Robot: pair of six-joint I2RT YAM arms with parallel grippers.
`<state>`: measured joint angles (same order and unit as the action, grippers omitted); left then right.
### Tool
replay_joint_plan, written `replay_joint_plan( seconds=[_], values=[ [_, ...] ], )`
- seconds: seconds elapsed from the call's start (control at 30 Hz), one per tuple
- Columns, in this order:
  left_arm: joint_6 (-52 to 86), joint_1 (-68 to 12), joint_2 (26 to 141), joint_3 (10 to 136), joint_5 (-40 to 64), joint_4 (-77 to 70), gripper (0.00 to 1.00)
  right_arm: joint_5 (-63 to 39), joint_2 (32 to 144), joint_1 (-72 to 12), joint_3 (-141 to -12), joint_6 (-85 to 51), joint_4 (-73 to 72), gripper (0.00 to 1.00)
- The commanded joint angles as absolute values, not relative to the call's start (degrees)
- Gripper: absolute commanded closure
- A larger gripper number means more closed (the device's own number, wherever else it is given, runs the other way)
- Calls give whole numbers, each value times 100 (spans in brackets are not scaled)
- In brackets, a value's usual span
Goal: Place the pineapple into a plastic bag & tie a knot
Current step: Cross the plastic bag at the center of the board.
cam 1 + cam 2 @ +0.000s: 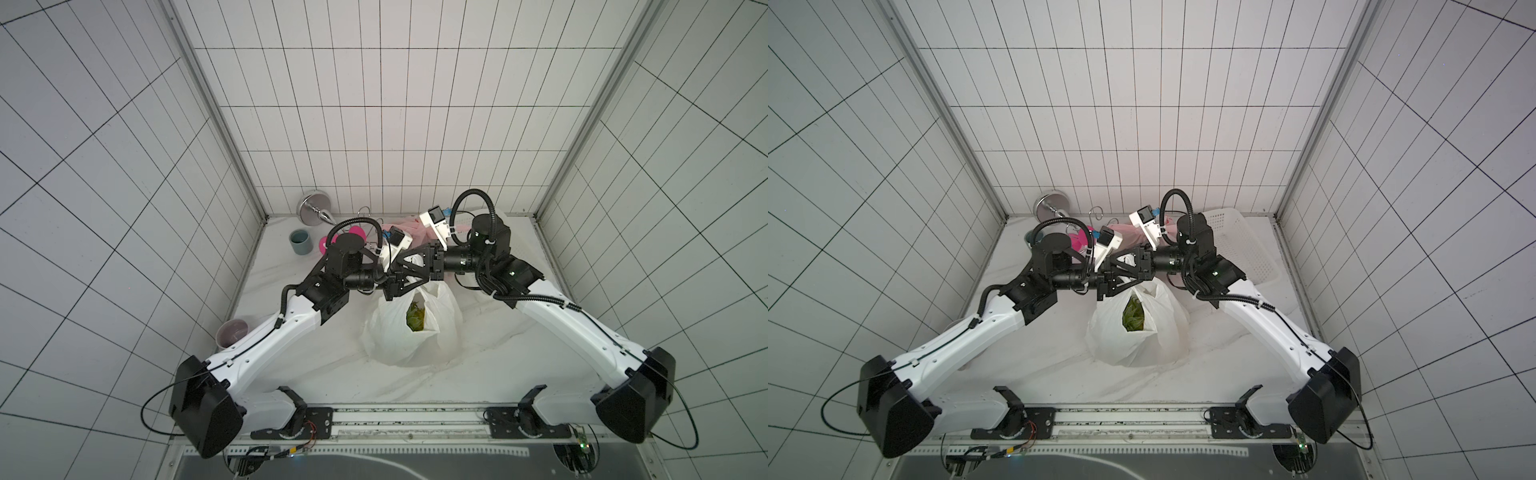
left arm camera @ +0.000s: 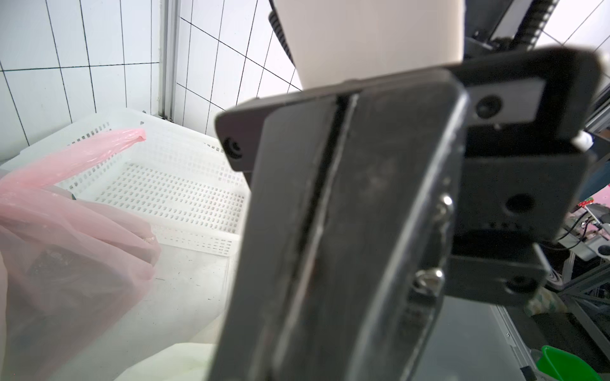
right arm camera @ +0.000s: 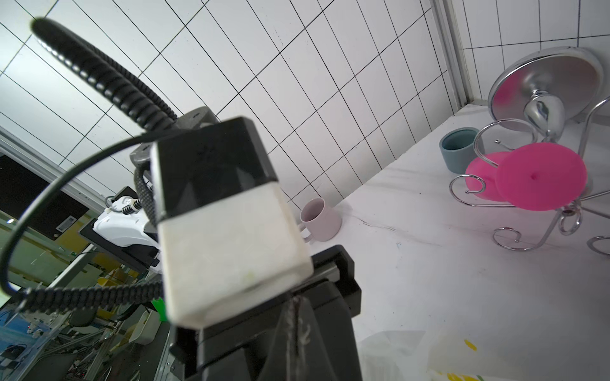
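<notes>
Two arms meet nose to nose above the white plastic bag (image 1: 395, 332) at mid-tabletop (image 1: 332, 374), the pineapple (image 1: 415, 318) already inside, its green leaves showing through the gaping mouth. We see the right hand (image 2: 307, 280) pressed shut, a pale sliver in its seam that may be bag film. We cannot tell how wide the left hand (image 1: 395, 289) stands, tucked as it is under the other. We judge the chief risks to be thin film slipping from the pinch so the mouth falls slack, leaves snagging the plastic, and the two hands knocking together at such close quarters, each wrist view largely blocked by the other arm. Just behind them crowd a pink bag (image 2: 66, 214) and a white basket (image 1: 1246, 245). A metal stand (image 3: 544, 99), a blue-grey cup (image 1: 301, 242) and a pale mug (image 3: 318, 219) sit well apart.
</notes>
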<state>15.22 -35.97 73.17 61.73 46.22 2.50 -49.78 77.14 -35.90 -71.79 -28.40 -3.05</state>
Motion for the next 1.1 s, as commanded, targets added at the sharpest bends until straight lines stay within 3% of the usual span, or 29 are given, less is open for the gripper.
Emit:
replay_joint_plan(
  seconds=[0.0, 0.07, 0.13, 0.2, 0.23, 0.3, 0.4, 0.6, 0.8, 0.97, 1.07],
  values=[
    [1859, -3689, 7149, 6157, 4461, -780, 79, -5080, 7595, -3683, -6821, -3111, -570, 100],
    [1905, -3724, 7150, 6088, 4387, -892, 86, -5071, 7554, -3683, -6803, -3124, -558, 100],
    [1924, -3744, 7152, 6019, 4338, -983, 100, -5080, 7499, -3674, -6809, -3112, -509, 100],
    [1972, -3740, 7142, 5924, 4336, -1146, 100, -5080, 7426, -3636, -6848, -3046, -375, 98],
    [1985, -3742, 7135, 5886, 4346, -1213, 100, -5061, 7383, -3596, -6869, -2976, -265, 88],
    [1963, -3744, 7115, 5828, 4409, -1282, 100, -4818, 7182, -3422, -6902, -2847, -5, 59],
    [1823, -3744, 7074, 5810, 4520, -1229, 100, -4363, 6730, -2951, -6875, -2704, 282, 44],
    [1644, -3744, 7019, 5866, 4647, -1057, 100, -4584, 6500, -2216, -6661, -2843, 438, 43],
    [1560, -3744, 7106, 5963, 4691, -908, 100, -5275, 6594, -2409, -6320, -2864, 244, 45],
    [1547, -3742, 7140, 5994, 4715, -879, 100, -5206, 6567, -2531, -6099, -2871, 236, 45],
    [1538, -3740, 7140, 6012, 4728, -854, 100, -5256, 6583, -2562, -6033, -2891, 162, 53]
  ],
)
